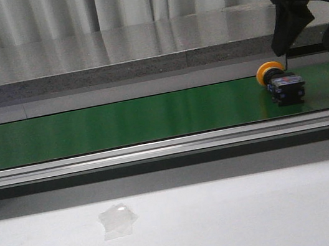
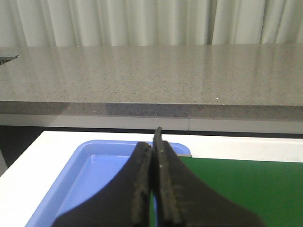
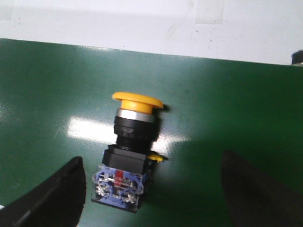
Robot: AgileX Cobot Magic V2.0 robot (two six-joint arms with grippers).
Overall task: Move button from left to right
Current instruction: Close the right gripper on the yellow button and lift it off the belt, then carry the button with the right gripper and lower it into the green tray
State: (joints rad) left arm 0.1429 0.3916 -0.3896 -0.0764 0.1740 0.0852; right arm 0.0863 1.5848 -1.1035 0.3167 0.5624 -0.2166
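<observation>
Right claw (image 3: 151, 198) hangs spread wide and empty over the button (image 3: 129, 151), a finger on each side, neither touching. Lying on its side on the green conveyor belt (image 1: 120, 123) near the right end, the button points its yellow cap (image 1: 268, 71) toward the far bench (image 1: 110, 59), black body nearer the camera. Left claw (image 2: 155, 189) is pressed closed, gripping nothing, above a blue tray (image 2: 85, 175).

I see the green surface (image 1: 120, 123) carrying the button (image 1: 279, 82), which lies on its side directly below my right gripper (image 1: 306, 4). Its yellow cap points away from the gripper; its black body lies between the open fingers.
</observation>
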